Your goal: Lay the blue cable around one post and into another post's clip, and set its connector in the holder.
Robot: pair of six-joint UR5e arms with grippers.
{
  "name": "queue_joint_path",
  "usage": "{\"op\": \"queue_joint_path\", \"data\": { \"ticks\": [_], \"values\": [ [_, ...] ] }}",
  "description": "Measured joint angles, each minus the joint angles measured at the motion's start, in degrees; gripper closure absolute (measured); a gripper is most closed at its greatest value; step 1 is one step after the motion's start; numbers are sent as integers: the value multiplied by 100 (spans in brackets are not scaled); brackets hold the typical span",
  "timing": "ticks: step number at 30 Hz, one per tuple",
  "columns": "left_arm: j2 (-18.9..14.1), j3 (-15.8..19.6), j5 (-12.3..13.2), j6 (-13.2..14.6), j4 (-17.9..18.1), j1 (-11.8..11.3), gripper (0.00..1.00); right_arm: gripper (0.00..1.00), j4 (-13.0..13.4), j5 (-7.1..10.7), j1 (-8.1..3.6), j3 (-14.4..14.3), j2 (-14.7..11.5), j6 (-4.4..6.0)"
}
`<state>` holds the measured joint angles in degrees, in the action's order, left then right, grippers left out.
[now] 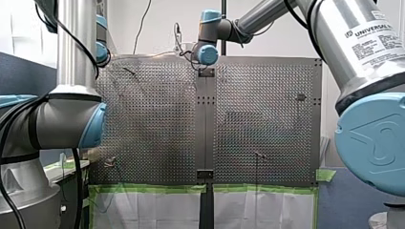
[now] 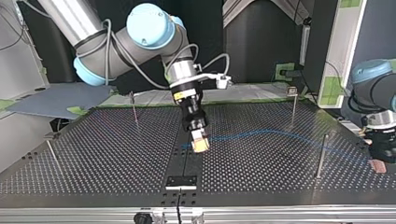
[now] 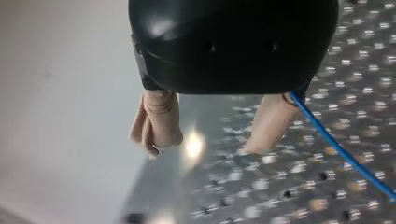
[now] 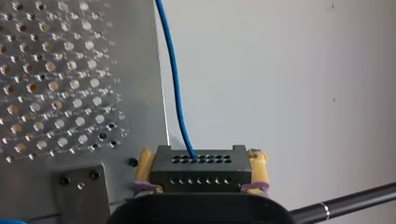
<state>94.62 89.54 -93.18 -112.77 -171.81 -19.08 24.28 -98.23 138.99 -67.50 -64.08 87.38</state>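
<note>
Connector [image 4: 201,170] base probably behind right gripper [image 4: 201,157]

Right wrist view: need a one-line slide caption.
My right gripper clamps the dark connector between yellow pads; its blue cable runs ahead along the perforated table edge.

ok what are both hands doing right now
left hand: open, blue cable beside it
right hand: closed on the connector

1. The perforated counter [image 2: 116,154] is divided by a plain centre strip [image 2: 175,163].
2. Thin posts [image 2: 320,156] are set upright on it, well apart.
3. A dark plate [image 2: 181,181] is fixed on the strip.
4. One edge is lined with green tape [image 1: 153,188].
</note>
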Motion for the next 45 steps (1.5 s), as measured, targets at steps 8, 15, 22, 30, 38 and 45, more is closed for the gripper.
{"op": "queue_joint_path", "data": {
  "ticks": [8, 15, 22, 30, 38, 45],
  "values": [
    [300, 0, 419, 56, 105, 195, 0, 100, -18, -63, -139, 31, 6, 0],
    [344, 63, 694, 10, 125, 350, 0, 100, -280, -242, -227, 30, 11, -8],
    [342, 222, 551, -127, 112, 416, 0, 100, -630, -448, -365, 29, 17, -42],
    [342, 321, 391, -245, 128, 447, 0, 100, -1027, -608, -416, -52, 31, -49],
    [343, 356, 350, -286, 134, 456, 0, 100, -1004, -846, -514, -435, 30, 24],
    [343, 445, 405, -456, 271, 445, 0, 100, -700, -956, -601, -768, 27, 146]
  ]
}}
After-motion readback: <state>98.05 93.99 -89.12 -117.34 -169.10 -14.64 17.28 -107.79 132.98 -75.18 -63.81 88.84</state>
